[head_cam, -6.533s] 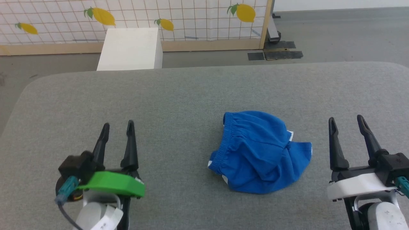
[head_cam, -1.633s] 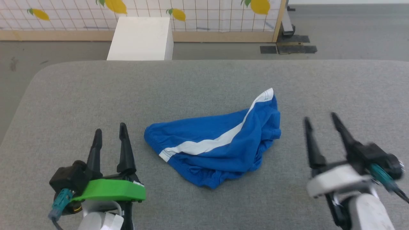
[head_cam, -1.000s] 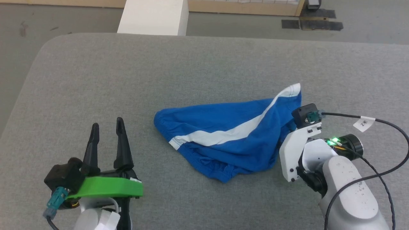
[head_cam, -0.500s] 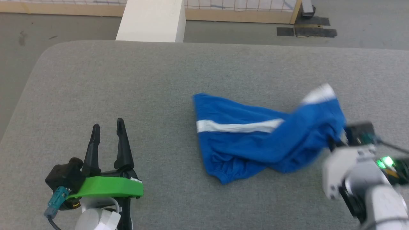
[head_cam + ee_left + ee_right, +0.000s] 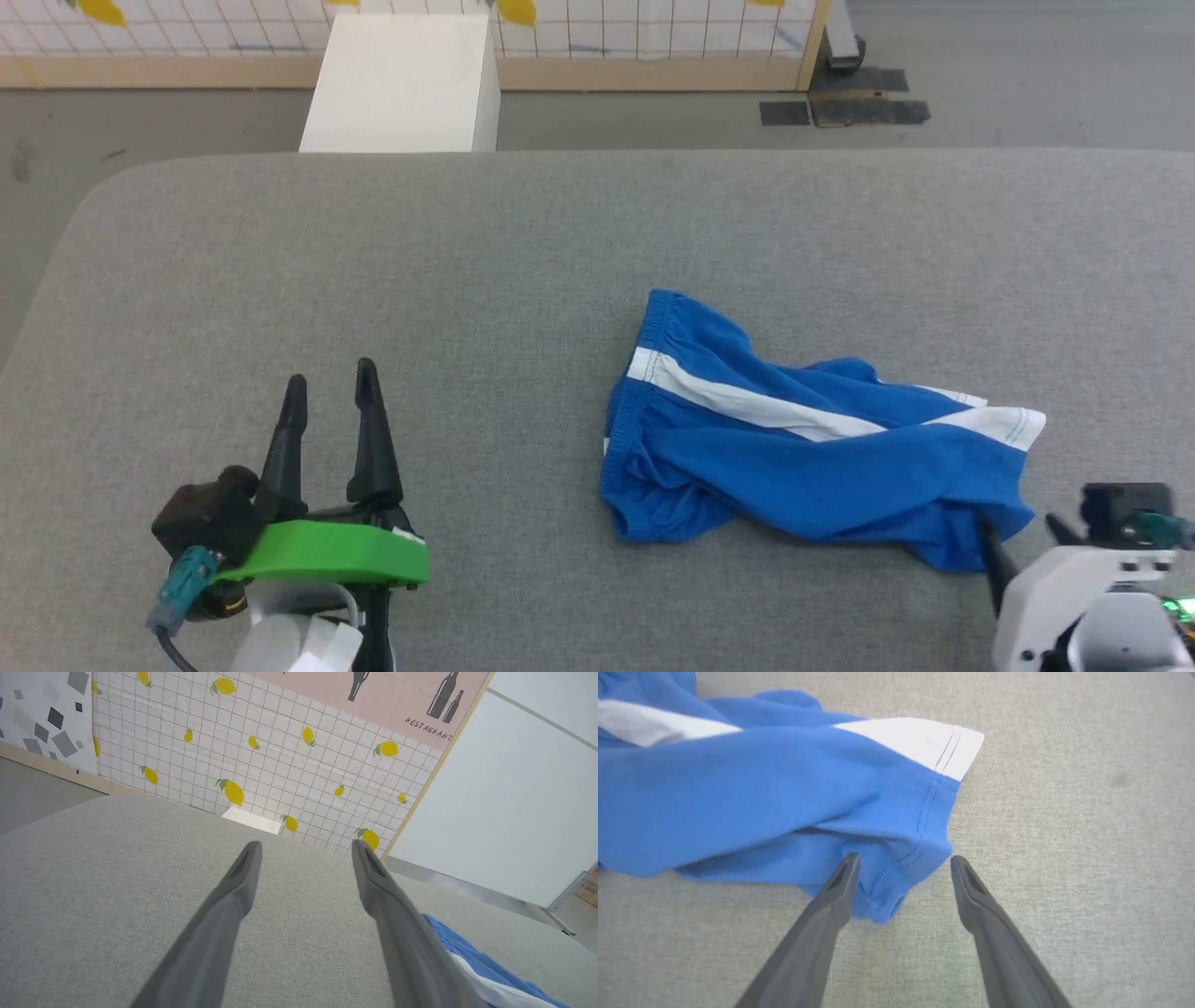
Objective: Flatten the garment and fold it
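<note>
Partly cut off, the right gripper (image 5: 1022, 534) gapes beside the garment (image 5: 803, 457).

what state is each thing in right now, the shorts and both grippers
bright blue soft-fabric shorts with white side stripe: crumpled, not yet flat or folded, lying on the grey padded table
left gripper: open, holding nothing, apart from the shorts
right gripper: open, fingers either side of the shorts' hem corner, not clamped
</note>
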### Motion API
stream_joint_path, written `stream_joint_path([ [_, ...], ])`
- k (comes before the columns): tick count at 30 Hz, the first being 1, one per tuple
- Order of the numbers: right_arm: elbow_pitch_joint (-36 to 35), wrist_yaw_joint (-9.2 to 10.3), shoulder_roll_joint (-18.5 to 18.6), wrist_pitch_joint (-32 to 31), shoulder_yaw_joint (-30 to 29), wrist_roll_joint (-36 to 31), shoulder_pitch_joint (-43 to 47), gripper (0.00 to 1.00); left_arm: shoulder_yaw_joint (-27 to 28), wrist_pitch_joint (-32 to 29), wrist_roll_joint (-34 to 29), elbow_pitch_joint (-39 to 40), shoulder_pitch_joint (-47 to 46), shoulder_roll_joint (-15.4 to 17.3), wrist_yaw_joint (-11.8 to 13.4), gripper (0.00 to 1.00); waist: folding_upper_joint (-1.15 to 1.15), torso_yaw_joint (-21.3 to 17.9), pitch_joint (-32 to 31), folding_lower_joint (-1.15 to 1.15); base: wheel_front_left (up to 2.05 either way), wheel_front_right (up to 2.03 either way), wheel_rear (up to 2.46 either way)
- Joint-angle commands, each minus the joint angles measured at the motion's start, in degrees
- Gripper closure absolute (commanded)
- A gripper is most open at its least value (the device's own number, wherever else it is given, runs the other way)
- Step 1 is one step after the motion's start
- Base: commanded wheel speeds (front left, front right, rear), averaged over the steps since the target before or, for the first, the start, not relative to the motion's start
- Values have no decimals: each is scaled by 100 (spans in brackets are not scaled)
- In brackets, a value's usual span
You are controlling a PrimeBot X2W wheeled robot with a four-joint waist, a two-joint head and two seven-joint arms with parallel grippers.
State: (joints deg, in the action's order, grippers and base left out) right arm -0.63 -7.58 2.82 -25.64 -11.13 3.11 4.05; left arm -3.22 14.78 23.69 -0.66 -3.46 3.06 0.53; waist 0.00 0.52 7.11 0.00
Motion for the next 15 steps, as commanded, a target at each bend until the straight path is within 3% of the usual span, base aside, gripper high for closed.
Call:
stream_joint_path([
  [1,-41,9,6,240,-60,32,-2,0,-35,21,-10,-35,31,-18,-20,0,0,-43,-80,0,0,0,0],
  [9,-224,9,6,2106,-40,-70,81,0,-633,22,96,-474,-200,-18,-32,0,0,-136,-208,0,0,0,0],
  [15,-99,9,6,2739,120,-108,74,0,-1495,-343,254,-1296,-967,-18,73,0,0,-231,-182,0,0,0,0],
])
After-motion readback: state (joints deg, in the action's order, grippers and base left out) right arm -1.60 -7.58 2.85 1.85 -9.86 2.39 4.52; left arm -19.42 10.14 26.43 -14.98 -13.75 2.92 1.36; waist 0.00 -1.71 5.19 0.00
